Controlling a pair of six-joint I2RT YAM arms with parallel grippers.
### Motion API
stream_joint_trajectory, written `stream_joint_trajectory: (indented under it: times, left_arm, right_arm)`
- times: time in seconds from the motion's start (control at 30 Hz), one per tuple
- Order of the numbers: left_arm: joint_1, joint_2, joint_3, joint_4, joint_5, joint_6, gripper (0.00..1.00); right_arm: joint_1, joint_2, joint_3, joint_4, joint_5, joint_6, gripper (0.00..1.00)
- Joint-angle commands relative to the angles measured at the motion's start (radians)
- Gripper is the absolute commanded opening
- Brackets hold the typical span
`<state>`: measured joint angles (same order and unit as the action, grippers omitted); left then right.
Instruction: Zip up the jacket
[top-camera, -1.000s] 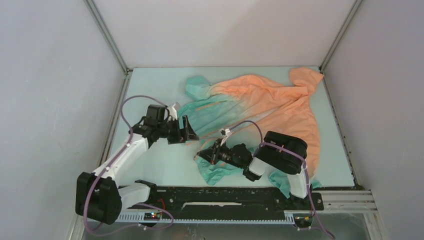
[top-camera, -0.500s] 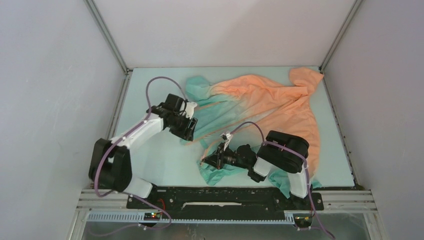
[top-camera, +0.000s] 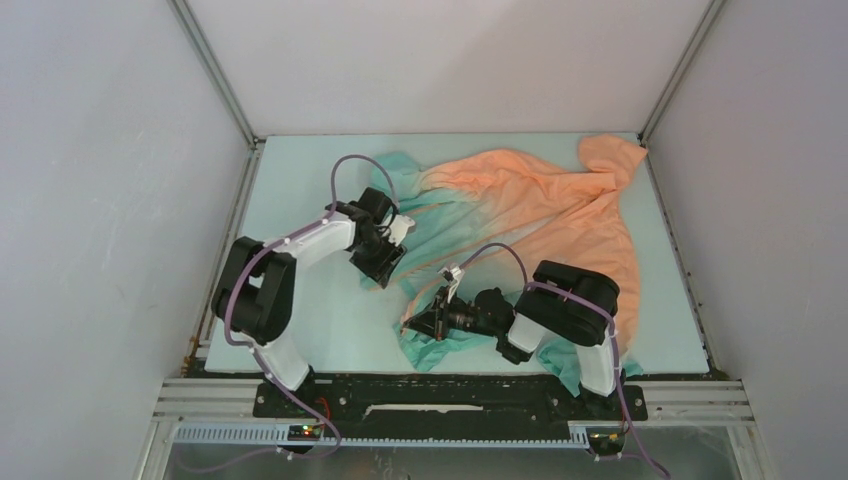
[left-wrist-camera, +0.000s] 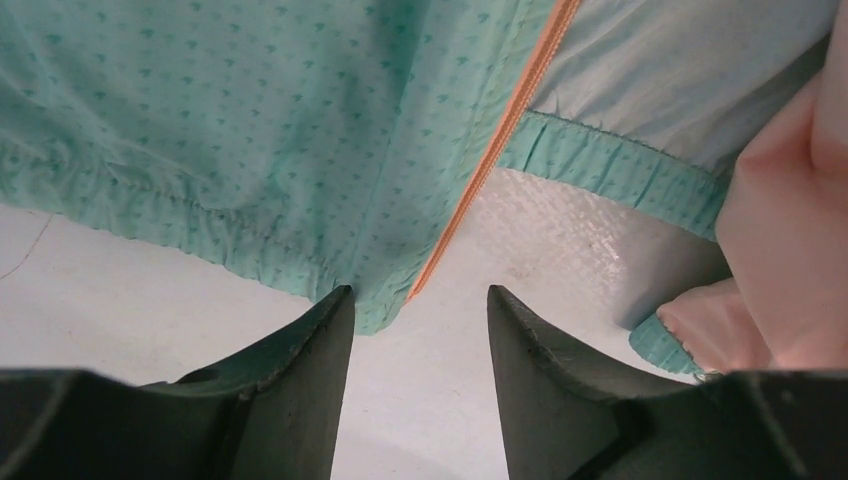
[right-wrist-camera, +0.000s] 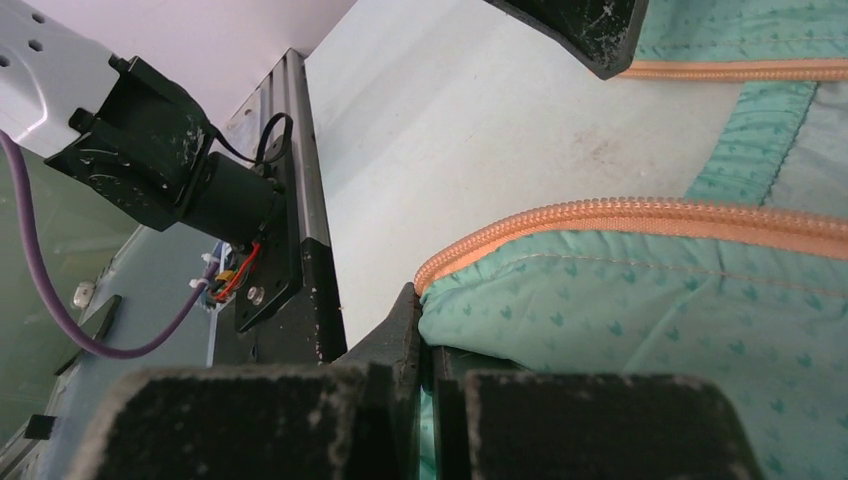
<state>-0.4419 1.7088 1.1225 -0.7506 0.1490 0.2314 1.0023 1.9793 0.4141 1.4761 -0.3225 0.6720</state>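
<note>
Pale table (top-camera: 300, 190) carries crumpled jacket (top-camera: 545, 200): orange end toward 2 o'clock, teal hem toward 8 o'clock, zipper open.

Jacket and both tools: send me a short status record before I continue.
garment: thin orange-to-teal hooded windbreaker jacket, spread rumpled on the pale table, front open
left tool: open, at the teal hem corner where one orange zipper tape ends
right tool: shut on the other teal hem edge, beside its zipper tape
zipper halves: apart, not joined

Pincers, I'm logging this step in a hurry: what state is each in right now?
Left pincer: open, holding nothing, over the jacket hem.
Right pincer: closed on the jacket hem.
</note>
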Motion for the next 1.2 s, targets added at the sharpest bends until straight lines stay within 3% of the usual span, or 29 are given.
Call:
stream_joint_trajectory:
  times: [0.0,0.17,0.33,0.47,0.67,0.8,0.97,1.17]
  left_arm:
    - [-0.006,0.033,0.062,-0.012,-0.030,0.031,0.56]
    - [-0.006,0.075,0.075,0.019,-0.044,0.017,0.55]
    - [-0.013,0.126,0.079,0.041,-0.050,-0.011,0.44]
    - [-0.018,0.157,0.095,0.031,-0.069,-0.032,0.27]
    - [-0.016,0.078,0.092,0.042,0.030,-0.070,0.09]
    - [0.008,-0.007,0.059,0.047,0.198,-0.105,0.00]
    - [0.087,-0.105,-0.018,0.125,0.468,-0.176,0.00]
    - [0.113,-0.171,-0.107,0.231,0.601,-0.216,0.00]
  right_arm:
    - [-0.007,-0.041,-0.002,0.050,-0.031,-0.016,0.00]
    - [-0.005,-0.040,-0.002,0.049,-0.030,-0.016,0.00]
    - [-0.006,-0.040,-0.001,0.050,-0.020,-0.019,0.00]
    - [-0.006,-0.040,-0.001,0.048,-0.012,-0.022,0.00]
    - [-0.018,-0.034,0.027,0.049,-0.028,0.025,0.00]
    - [-0.054,-0.043,0.037,0.048,-0.039,0.059,0.00]
    - [-0.073,-0.047,0.056,0.050,-0.070,0.030,0.00]
    - [-0.082,-0.081,0.071,0.051,-0.092,-0.007,0.00]
